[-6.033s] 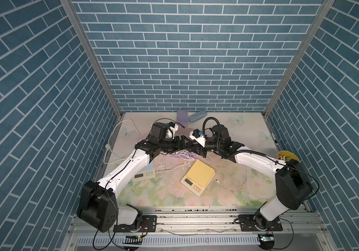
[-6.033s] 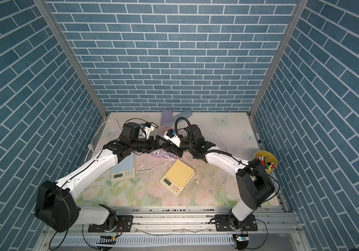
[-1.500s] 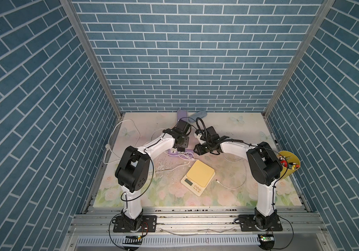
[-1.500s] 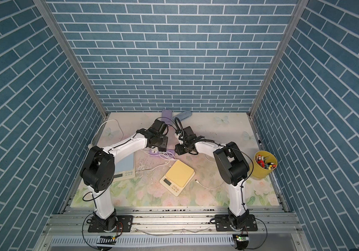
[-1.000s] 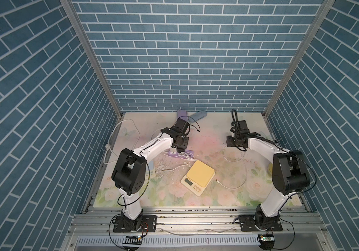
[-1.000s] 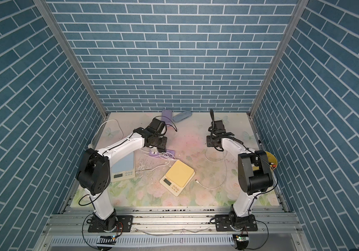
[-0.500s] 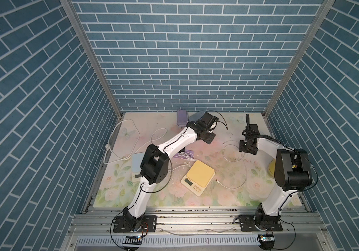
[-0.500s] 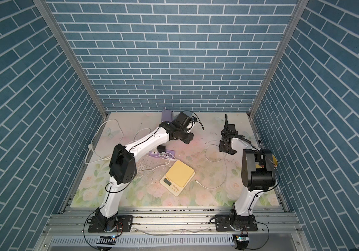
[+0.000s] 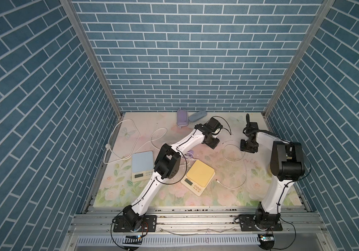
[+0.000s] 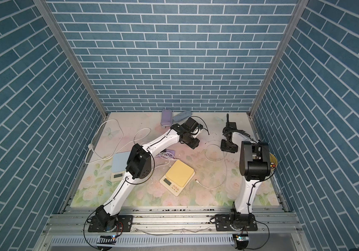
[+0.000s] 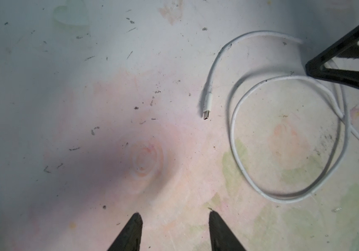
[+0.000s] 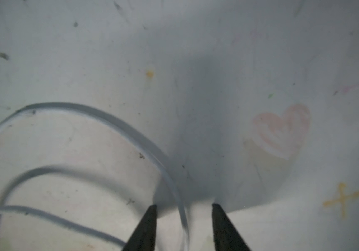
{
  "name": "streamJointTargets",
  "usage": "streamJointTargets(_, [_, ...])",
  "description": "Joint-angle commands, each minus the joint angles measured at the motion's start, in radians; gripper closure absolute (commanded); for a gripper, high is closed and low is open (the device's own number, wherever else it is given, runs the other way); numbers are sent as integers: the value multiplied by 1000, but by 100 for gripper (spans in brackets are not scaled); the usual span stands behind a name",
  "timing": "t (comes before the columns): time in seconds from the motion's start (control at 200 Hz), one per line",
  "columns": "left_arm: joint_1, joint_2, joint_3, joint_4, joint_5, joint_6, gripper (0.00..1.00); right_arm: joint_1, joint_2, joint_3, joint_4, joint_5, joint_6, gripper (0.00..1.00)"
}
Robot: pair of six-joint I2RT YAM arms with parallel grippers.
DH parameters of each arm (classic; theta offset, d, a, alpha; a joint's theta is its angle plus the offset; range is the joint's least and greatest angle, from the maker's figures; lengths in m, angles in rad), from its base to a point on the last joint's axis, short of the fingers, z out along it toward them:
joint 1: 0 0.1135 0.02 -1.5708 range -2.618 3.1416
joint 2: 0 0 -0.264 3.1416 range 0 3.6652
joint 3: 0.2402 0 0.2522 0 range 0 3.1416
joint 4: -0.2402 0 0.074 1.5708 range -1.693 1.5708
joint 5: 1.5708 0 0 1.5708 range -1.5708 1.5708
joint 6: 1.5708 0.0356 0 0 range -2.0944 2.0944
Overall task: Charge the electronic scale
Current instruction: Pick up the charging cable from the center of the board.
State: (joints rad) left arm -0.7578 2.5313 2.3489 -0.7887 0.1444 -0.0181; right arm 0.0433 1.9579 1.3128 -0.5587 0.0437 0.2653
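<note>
- The yellow scale [image 9: 200,173] [image 10: 180,171] lay flat on the bench [image 9: 224,195], about midway across it and nearer the front rail [image 9: 196,219] than the back wall [image 9: 191,65].
- It sat askew to the bench edges. Its display strip faced the rail and the left arm's base, and its long axis ran from there toward the far right corner.
- The blue scale [image 9: 142,162] lay to the yellow scale's left, well apart, with its display also toward the rail.
- One end of the white cable [image 12: 184,217] rested just to the right of the yellow scale. From there the cable ran back to a loop behind the scale.
- The cable's other plug [image 11: 207,102] lay loose on the bench beside that loop.
- The right tool [image 12: 184,205], beyond the yellow scale and to its right, stood over the loop. Its fingers were apart and the cable ran between them, unclamped.
- The left tool [image 11: 175,214], straight behind the yellow scale, hung above bare bench, parted and holding nothing.
- The bench wore a pale floral print with a pink heart, scuffed with dark specks.
- Blue brick-patterned walls closed three sides, with metal posts at the far corners.
</note>
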Motion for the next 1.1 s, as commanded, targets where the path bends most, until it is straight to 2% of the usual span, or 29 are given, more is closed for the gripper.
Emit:
streamJointTargets(0.0, [0, -42, -41, -5, 5, 11, 47, -3, 25, 4, -72, -41, 18, 78])
streamJointTargets(0.05, [1, -56, -56, 2, 3, 11, 47, -2, 15, -1, -72, -45, 12, 91])
streamJointTargets(0.105, [2, -73, -72, 7, 0, 10, 47, -1, -3, -4, -72, -47, -1, 100])
streamJointTargets(0.26, [14, -163, -173, 65, 0, 10, 47, 33, -103, -4, -72, -1, -59, 100])
streamJointTargets(0.545, [33, -472, -497, 279, -33, 59, 45, 215, -332, -6, -74, 125, -158, 100])
streamJointTargets(0.815, [45, -700, -789, 485, -36, 150, 40, 309, -473, -18, -101, 34, -105, 100])
streamJointTargets(1.095, [55, -798, -1004, 697, 108, 130, 40, 341, -570, -43, -127, -21, -51, 100])
